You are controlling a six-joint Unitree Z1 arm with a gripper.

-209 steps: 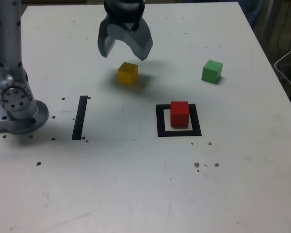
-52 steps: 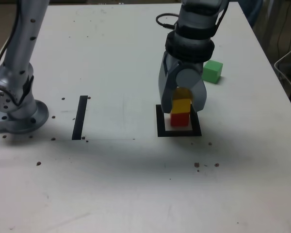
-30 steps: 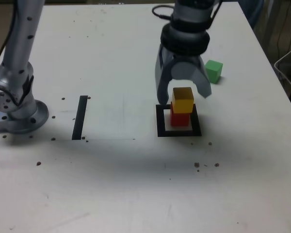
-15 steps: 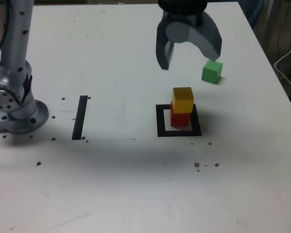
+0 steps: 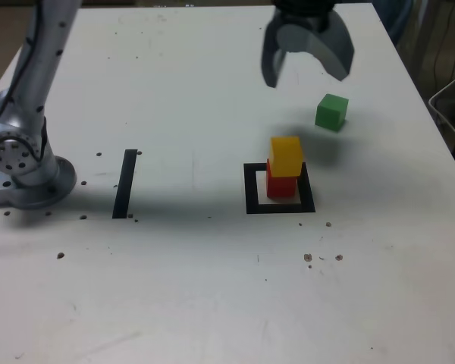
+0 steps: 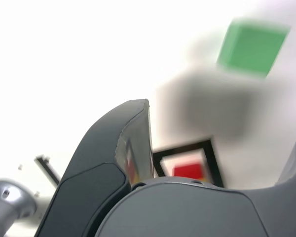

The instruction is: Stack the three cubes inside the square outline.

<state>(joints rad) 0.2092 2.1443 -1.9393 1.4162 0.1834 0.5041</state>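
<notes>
A yellow cube (image 5: 286, 154) rests on a red cube (image 5: 282, 185), and this stack stands inside the square outline (image 5: 250, 190) of black tape. The green cube (image 5: 331, 111) lies alone on the table, farther back and toward the exterior view's right. My gripper (image 5: 305, 76) hangs open and empty above the table, behind the stack and just to the exterior view's left of the green cube. In the wrist view, blurred, the green cube (image 6: 252, 47) shows past one dark finger (image 6: 133, 143), with the square outline (image 6: 160, 158) and the red cube (image 6: 190, 171) partly hidden by the gripper body.
A straight black tape strip (image 5: 125, 183) lies at the exterior view's left, near the arm's grey base (image 5: 23, 163). Small dark specks dot the white table (image 5: 212, 288). The table's right edge and a white cable (image 5: 451, 98) are at the far right.
My gripper let go of the yellow cube, rose, and moved back and toward the exterior view's right, its jaws spreading wider. The yellow cube stays on the red one.
</notes>
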